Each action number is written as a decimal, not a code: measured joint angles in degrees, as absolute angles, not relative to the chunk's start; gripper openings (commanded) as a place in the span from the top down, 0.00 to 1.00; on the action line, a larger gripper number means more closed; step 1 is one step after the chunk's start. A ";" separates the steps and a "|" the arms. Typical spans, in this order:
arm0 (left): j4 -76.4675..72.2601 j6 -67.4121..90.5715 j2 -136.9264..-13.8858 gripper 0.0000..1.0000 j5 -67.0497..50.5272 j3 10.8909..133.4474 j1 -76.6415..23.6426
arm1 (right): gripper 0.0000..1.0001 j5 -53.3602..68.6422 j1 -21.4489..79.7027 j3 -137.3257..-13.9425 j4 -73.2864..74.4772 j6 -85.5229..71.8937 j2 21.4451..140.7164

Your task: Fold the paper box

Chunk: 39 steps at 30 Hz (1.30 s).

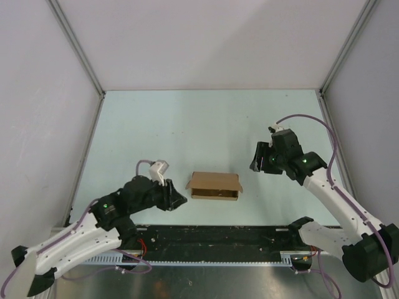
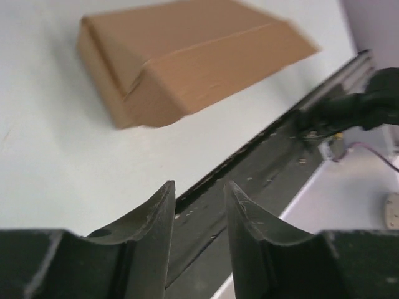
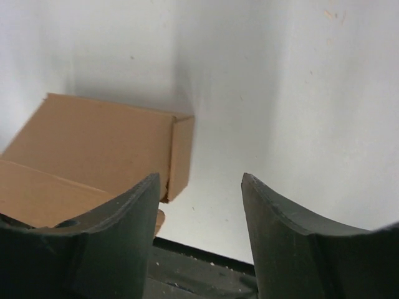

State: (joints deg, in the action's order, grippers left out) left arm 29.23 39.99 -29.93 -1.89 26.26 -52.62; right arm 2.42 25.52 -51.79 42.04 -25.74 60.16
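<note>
The paper box (image 1: 214,185) is a small brown cardboard box lying on the pale table near the front, with short flaps sticking out at both ends. My left gripper (image 1: 179,199) is just left of it, close to its left flap, not touching. In the left wrist view the box (image 2: 187,56) lies ahead of the left gripper (image 2: 199,187), which is open with nothing between its fingers. My right gripper (image 1: 257,163) hovers to the right of the box, a little apart. The right wrist view shows the box (image 3: 93,149) left of the right gripper (image 3: 199,180), which stands open and empty.
A black rail (image 1: 212,237) runs along the near table edge just in front of the box. Grey walls with metal frame posts (image 1: 78,47) enclose the pale table (image 1: 206,124) on the left, right and back.
</note>
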 measured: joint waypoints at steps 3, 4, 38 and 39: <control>29.80 38.81 -28.25 0.43 -3.99 31.03 -52.62 | 0.36 3.57 25.52 -52.01 39.64 -26.59 59.09; 29.87 38.44 -28.67 0.39 -4.21 32.99 -52.64 | 0.35 4.29 25.52 -52.01 38.83 -27.03 59.07; 19.51 36.01 -64.29 0.67 8.25 36.93 -49.63 | 0.53 8.01 34.61 -44.97 30.44 -34.52 66.65; 19.14 36.01 -64.55 0.67 8.19 36.71 -49.63 | 0.54 8.01 34.83 -44.66 30.20 -34.54 67.09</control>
